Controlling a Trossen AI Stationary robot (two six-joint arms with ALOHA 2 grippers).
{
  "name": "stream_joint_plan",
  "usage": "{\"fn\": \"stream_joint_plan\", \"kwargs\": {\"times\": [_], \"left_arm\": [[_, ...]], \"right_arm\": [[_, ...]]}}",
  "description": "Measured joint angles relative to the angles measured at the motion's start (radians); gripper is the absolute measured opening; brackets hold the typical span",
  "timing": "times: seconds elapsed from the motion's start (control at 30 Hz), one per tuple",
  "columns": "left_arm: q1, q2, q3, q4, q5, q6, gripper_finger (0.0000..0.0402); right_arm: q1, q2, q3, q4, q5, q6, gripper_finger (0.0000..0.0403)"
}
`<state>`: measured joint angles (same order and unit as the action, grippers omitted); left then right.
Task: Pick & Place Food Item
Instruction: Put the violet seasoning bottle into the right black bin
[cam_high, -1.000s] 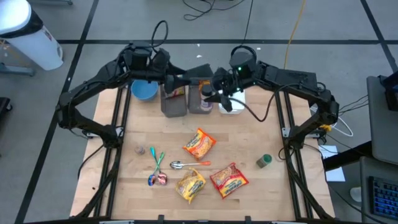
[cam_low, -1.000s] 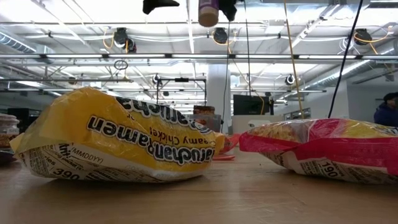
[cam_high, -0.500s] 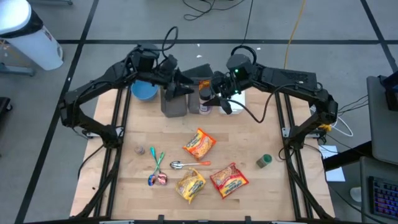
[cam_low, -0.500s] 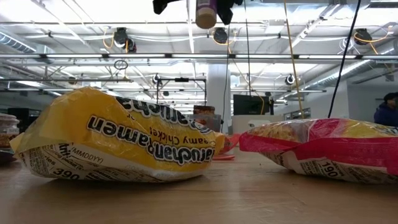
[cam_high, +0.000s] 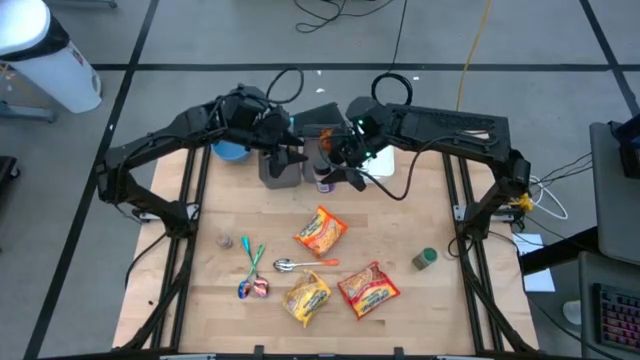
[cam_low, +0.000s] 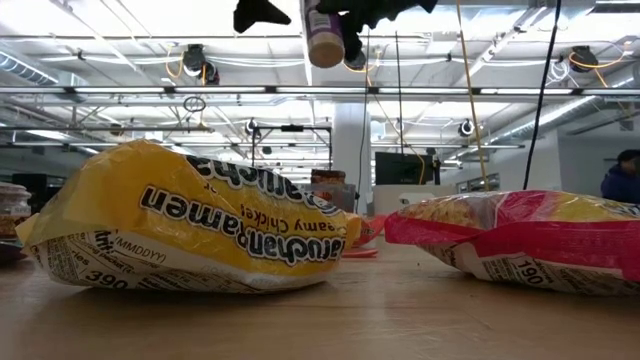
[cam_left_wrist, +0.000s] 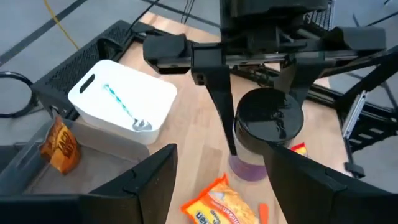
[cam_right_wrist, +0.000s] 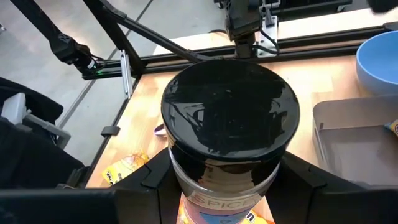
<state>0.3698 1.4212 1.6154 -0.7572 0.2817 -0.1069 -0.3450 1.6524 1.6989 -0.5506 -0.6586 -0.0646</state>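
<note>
The right gripper (cam_right_wrist: 224, 180) holds a black-lidded spice jar (cam_right_wrist: 229, 134) aloft above the bench (cam_high: 420, 225), as the wide left gripper (cam_left_wrist: 217, 180) faces it; rigid and probably smooth, the jar is best gripped round its body

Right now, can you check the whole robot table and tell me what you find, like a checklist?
Surface: wooden table, mostly bare.
Job's things: spice jar with black lid, held up in the air; three ramen packets lying flat.
Clutter: spoon, blue bowl, grey bins, white box, small green jar.
Grippers: right gripper shut on the jar; left gripper open beside it.
Cables: loose loops on the floor behind.
Surroundings: a person far off.
</note>
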Motion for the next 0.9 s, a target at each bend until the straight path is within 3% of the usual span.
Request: {"fn": "stream_joint_plan", "kwargs": {"times": [0.3, 0.5, 0.6, 0.77, 0.9], "left_arm": [[0.001, 0.0, 0.0, 0.041, 0.01, -0.052, 0.0264], [0.001, 0.0, 0.0, 0.042, 0.136, 0.019, 0.027], [0.001, 0.0, 0.0, 0.015, 0.154, 0.025, 0.0295], [0.002, 0.009, 0.0, -0.015, 0.155, 0.008, 0.0381], [0.0, 0.012, -0.001, 0.007, 0.14, -0.004, 0.0381]], "right_arm": [[0.0, 0.0, 0.0, 0.004, 0.001, 0.0, 0.0169], [0.005, 0.0, 0.0, 0.011, 0.003, -0.012, 0.0169], [0.006, 0.0, 0.0, 0.028, 0.015, -0.018, 0.0169], [0.018, 0.002, 0.0, 0.03, 0.033, -0.031, 0.0169], [0.043, 0.037, 0.001, 0.021, 0.026, -0.039, 0.0169]]}}
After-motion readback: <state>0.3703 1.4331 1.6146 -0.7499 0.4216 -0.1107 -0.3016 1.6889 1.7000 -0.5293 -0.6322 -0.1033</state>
